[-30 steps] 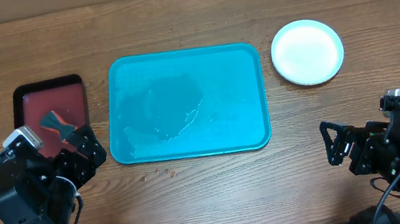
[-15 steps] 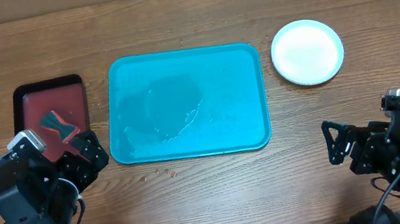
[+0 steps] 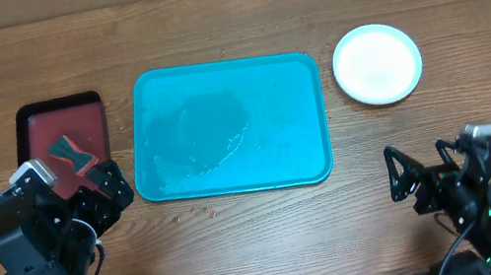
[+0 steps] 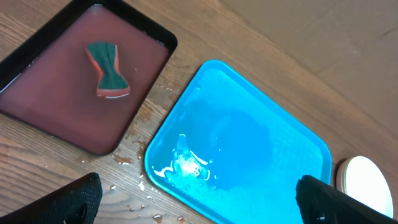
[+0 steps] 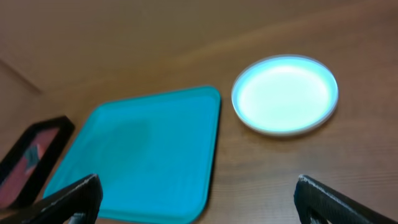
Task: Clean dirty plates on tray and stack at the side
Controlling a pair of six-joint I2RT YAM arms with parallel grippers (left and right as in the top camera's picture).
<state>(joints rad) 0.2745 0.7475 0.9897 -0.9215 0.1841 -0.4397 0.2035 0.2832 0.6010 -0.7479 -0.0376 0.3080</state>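
Observation:
The turquoise tray (image 3: 278,92) lies at the table's middle with no plates on it, only a wet film and some foam near its front left. It also shows in the left wrist view (image 4: 273,155) and the right wrist view (image 5: 143,149). A white plate (image 3: 376,64) sits on the table to the right of the tray; I cannot tell whether other plates lie under it. It shows with a pale mint rim in the right wrist view (image 5: 285,94). My left gripper (image 3: 103,191) is open and empty, front left of the tray. My right gripper (image 3: 420,173) is open and empty, near the front right.
A dark red tray with a black rim (image 3: 34,128) stands left of the turquoise tray and holds a green and orange sponge (image 3: 70,154), also in the left wrist view (image 4: 109,68). Water drops (image 3: 199,208) lie on the wood by the turquoise tray's front edge.
My right arm has shifted a little left and down, gripper still open. The left arm has barely moved. Tray and plate are unchanged.

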